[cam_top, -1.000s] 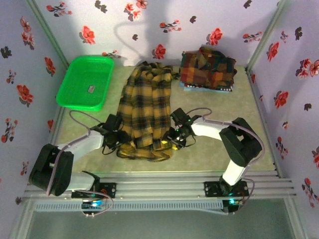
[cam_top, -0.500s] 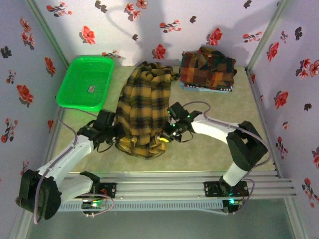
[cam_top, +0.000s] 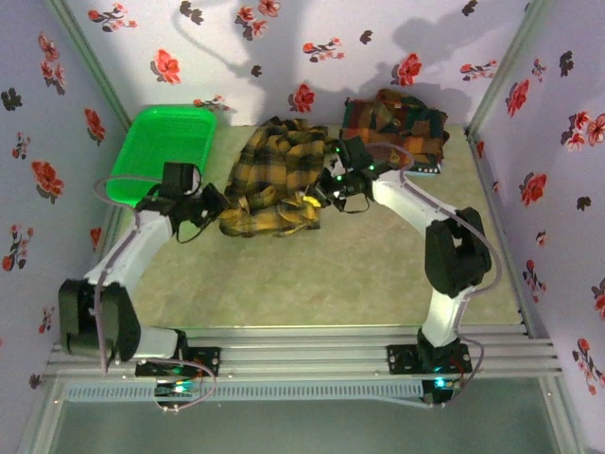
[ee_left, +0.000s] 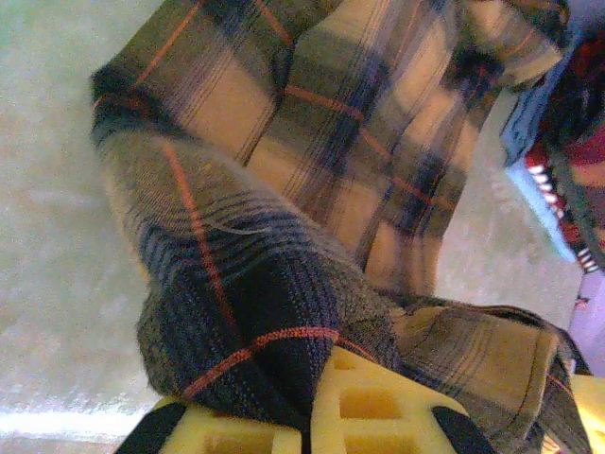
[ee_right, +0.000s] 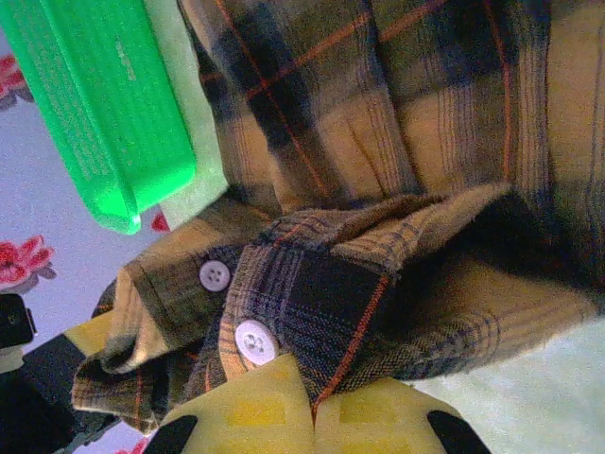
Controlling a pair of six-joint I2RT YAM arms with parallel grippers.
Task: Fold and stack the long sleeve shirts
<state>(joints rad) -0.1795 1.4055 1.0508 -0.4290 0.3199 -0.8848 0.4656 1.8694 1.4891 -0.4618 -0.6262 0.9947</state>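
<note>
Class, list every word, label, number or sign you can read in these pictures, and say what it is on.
No text can be read anywhere.
The basket bears one pale mark, too blurred to read.
The yellow shirt shows no label; its buttons are plain.

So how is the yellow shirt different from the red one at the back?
The yellow shirt is bunched up mid-table; the red shirt lies folded by the back wall. The left claw and right claw pinch the yellow shirt; nothing holds the red shirt. Both are checked.
</note>
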